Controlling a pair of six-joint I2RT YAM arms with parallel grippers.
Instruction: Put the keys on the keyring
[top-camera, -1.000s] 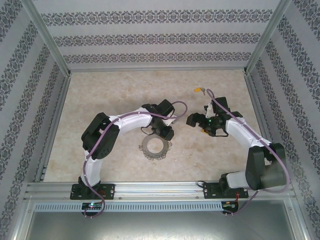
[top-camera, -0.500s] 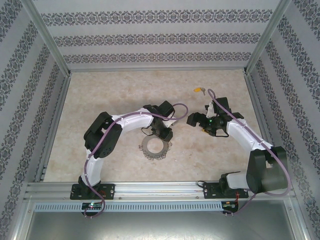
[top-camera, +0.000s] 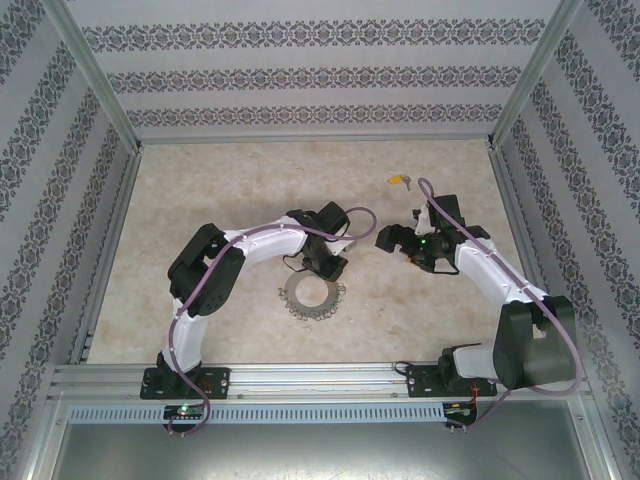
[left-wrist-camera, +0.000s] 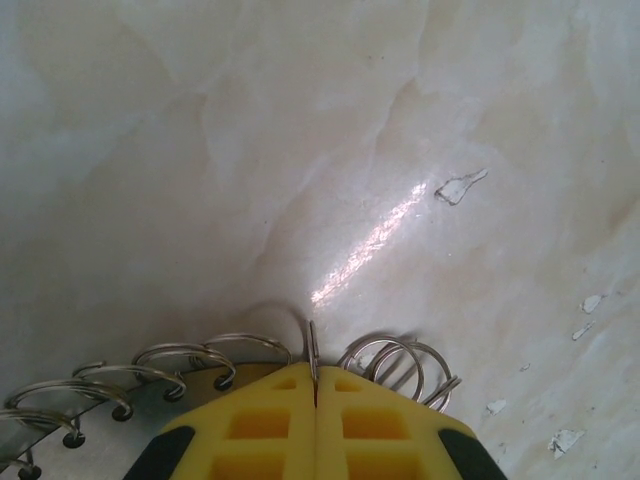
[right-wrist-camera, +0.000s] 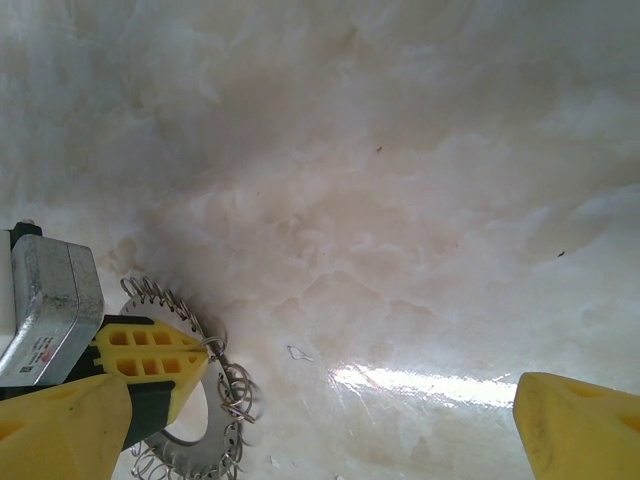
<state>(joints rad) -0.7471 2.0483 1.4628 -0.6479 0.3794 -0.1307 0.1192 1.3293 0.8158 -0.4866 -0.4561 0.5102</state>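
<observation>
The left claw (left-wrist-camera: 315, 378) gripped the keyring (top-camera: 310, 297) by its looped rim, while the right claw (top-camera: 398, 243) gaped over bare tabletop (top-camera: 220, 190) just beside it, the key (top-camera: 399, 181) well beyond.

Left arm (top-camera: 255, 243), right arm (top-camera: 490, 268): white shells, black joint housings, lilac cable (top-camera: 352, 214) looped along each. Left gripper (left-wrist-camera: 316, 385): yellow fingers (left-wrist-camera: 262, 430), square grid pockets, black bases.

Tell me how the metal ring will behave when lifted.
Probably light: the ring is thin metal with an open centre. Pinched by one rim loop in the left end effector, it will likely dangle and swing.
</observation>
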